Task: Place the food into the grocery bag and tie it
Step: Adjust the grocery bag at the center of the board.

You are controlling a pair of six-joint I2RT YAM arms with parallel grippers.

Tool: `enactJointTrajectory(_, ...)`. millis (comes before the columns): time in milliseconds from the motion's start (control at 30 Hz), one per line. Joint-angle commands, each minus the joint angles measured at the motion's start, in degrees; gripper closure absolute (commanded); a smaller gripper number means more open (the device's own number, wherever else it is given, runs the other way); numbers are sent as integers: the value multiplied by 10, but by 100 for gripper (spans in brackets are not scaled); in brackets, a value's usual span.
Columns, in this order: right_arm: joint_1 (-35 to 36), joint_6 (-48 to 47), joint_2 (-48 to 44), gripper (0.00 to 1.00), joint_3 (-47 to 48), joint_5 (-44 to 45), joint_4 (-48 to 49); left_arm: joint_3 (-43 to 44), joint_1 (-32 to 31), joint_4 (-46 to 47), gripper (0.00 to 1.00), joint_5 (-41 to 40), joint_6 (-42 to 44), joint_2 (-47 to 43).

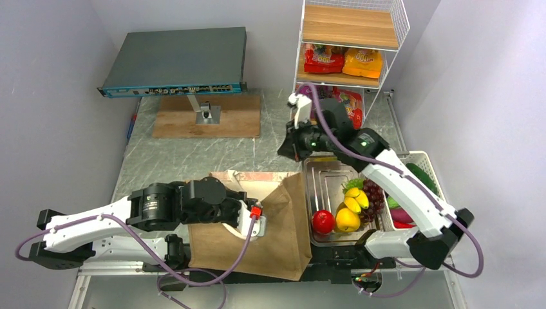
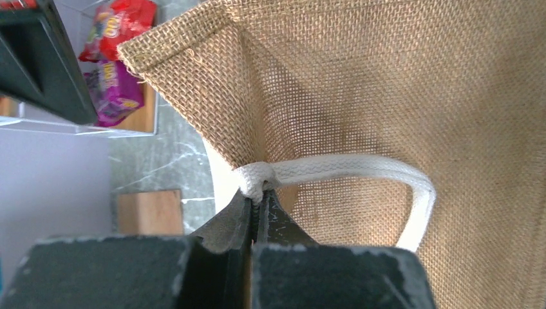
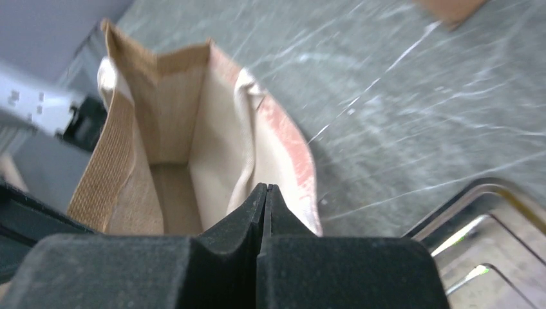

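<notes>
Grocery bag on desk, mouth open. L jaws clamped on knotted root of its rope handle. R jaws together, empty, near bag's far rim. Food lies in steel tray just right of bag, w/ snack packets on rack beyond it. Handling est.: weave soft, light, prob. floppy, so take by handle or rim. L wrist view alone shows grip and weave. R wrist view shows pale lining, no food visible inside.
</notes>
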Motion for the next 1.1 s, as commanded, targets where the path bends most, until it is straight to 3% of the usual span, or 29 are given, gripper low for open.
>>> enactJointTrajectory(0,-31,43,-48,100,17,94,49,27,-2,13,100,-58,84,-10)
enactJointTrajectory(133,-52,49,-59,100,9,69,71,44,-2,36,100,-94,158,9)
enactJointTrajectory(167,-55,46,-53,93,18,67,55,53,-2,33,100,-96,172,17)
enactJointTrajectory(200,-60,44,-40,66,31,70,36,63,-2,25,100,-96,183,23)
enactJointTrajectory(233,-65,45,-35,33,40,77,20,72,-2,19,100,-98,194,29)
enactJointTrajectory(267,-70,49,-35,9,43,85,12,76,-2,21,100,-102,209,32)
enactJointTrajectory(300,-78,54,-40,1,37,89,13,75,-2,29,100,-111,229,34)
enactJointTrajectory(400,-123,81,-68,0,-4,70,41,59,18,88,100,-132,298,38)
enactJointTrajectory(667,-172,98,-105,0,-53,40,68,42,138,207,100,-45,444,63)
enactJointTrajectory(900,-192,96,-133,0,-68,57,69,85,174,204,100,8,539,115)
enactJointTrajectory(1067,-202,75,-156,0,-78,90,58,26,153,172,100,43,510,96)
